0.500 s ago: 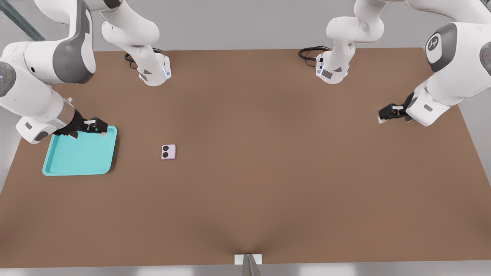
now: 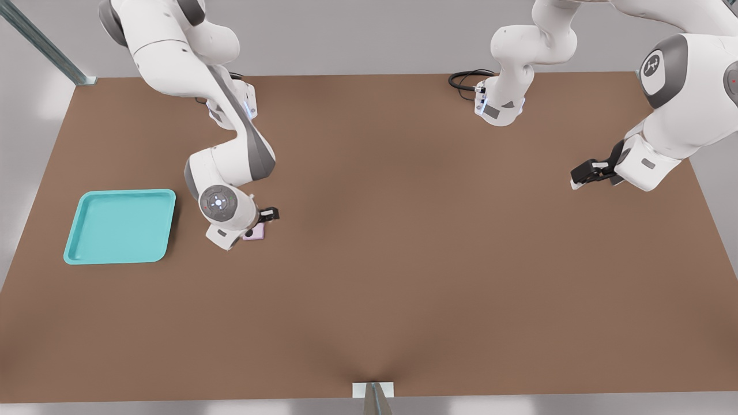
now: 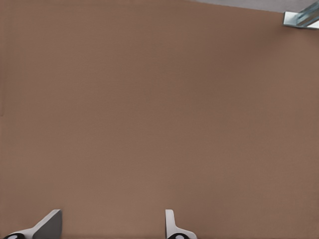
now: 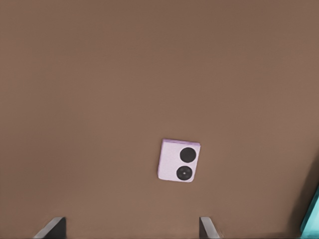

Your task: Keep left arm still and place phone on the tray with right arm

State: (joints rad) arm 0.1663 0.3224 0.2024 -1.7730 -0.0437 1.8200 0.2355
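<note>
**Right arm staged over phone, no grasp yet**

Right arm (image 2: 230, 155) reaches out so its jaws (image 2: 253, 226) hang above the phone (image 4: 179, 160), which lies flat on the bench (image 2: 403, 259), lenses up. Front view: wrist housing covers most of the phone, only a pink corner shows (image 2: 256, 231). Wrist view: both fingertips (image 4: 50, 228) are spread wide with bare bench between them; the phone sits ahead of the gap, not in it. So jaws are released, nothing held, clear of the phone. My read: pre-grasp hover, spread wide to straddle the slab. Needs a small shift to centre, then descent.

Tray (image 2: 120, 226) sits at 9 o'clock from the phone in front view, well apart, nothing on it. Its turquoise edge (image 4: 313, 214) clips the wrist view. Placement not started.
</note>
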